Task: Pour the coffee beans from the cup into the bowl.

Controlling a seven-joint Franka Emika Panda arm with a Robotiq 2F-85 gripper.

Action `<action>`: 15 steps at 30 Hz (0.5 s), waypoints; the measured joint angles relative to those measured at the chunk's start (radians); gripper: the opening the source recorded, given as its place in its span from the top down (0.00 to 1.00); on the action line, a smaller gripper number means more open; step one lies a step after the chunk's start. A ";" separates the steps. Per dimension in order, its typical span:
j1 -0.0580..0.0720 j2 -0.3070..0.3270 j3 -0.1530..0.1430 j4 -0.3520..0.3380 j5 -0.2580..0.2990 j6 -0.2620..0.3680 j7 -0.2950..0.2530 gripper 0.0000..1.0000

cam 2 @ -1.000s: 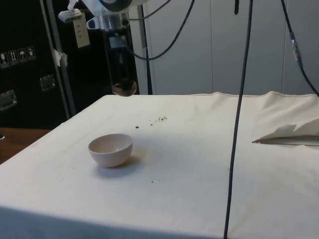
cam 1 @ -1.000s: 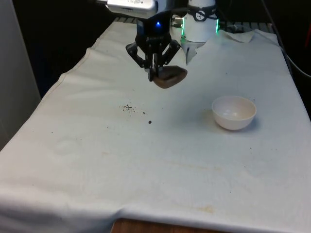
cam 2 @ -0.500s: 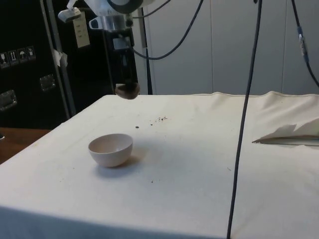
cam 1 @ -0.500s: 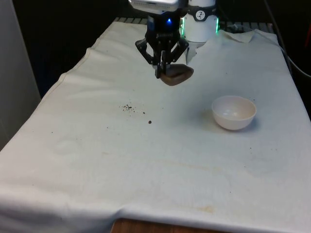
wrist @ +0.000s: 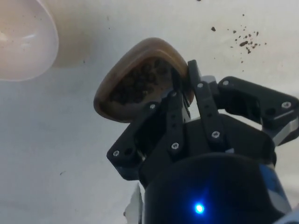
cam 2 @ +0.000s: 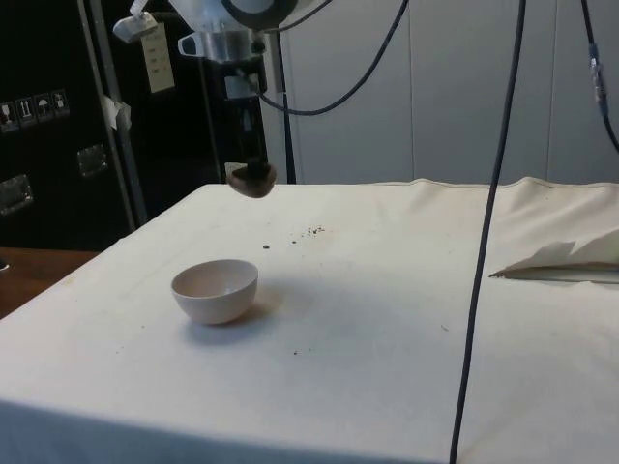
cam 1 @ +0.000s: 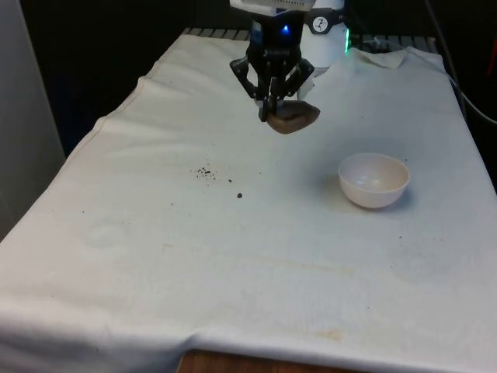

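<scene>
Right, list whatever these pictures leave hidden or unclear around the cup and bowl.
- Cup: in the wrist view the hand covers part of its rim; how many beans it holds is unclear.
- Bowl: cut off by the wrist picture's edge.
- Cup in the side view: its inside cannot be seen.
- Dark specks on the cloth: too small to identify.

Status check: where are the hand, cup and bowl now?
Hand shut on cup, held above cloth. Beans inside the cup. Bowl apart, empty. Few spilled beans on cloth.

Even, bright overhead light on the white cloth [cam 1: 256, 256], with a soft shadow beside the bowl [cam 2: 215, 290].
</scene>
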 measured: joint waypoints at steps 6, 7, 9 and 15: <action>0.000 0.000 0.016 0.000 -0.001 0.006 0.044 1.00; 0.000 0.000 0.016 0.000 -0.001 0.006 0.044 1.00; 0.000 0.000 0.027 0.001 -0.006 0.009 0.067 1.00; 0.000 0.005 0.047 0.009 -0.014 0.012 0.112 1.00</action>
